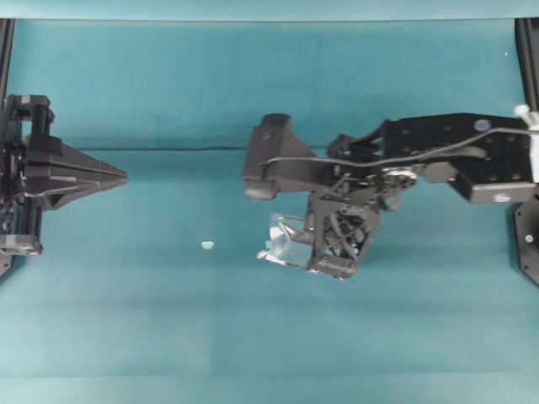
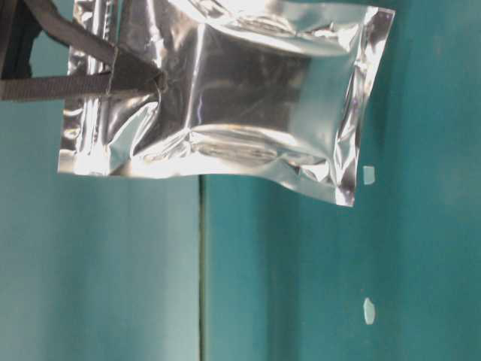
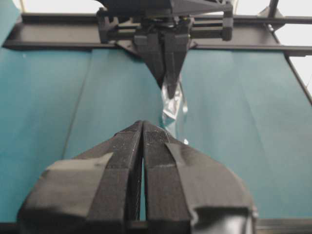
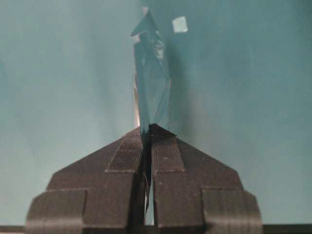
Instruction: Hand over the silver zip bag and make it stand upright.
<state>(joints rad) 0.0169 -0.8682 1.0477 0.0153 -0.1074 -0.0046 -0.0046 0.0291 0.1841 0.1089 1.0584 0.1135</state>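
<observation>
A small white speck lies on the teal worktop, between the two arms. The right hand, reaching toward the middle, pinches the silver zip bag clear above the cloth. The left hand waits well apart, fingers pressed together, gripping nothing.

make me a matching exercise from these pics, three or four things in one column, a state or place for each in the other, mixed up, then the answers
Things:
1. silver zip bag
2. left gripper
3. right gripper
4. white speck

States or places:
A. shut with nothing in it, at the left edge of the overhead view
B. lying on the teal table
C. hanging clear of the table, pinched at one end
D. shut on the foil pouch, out near mid-table

Pairs: 1-C, 2-A, 3-D, 4-B
</observation>
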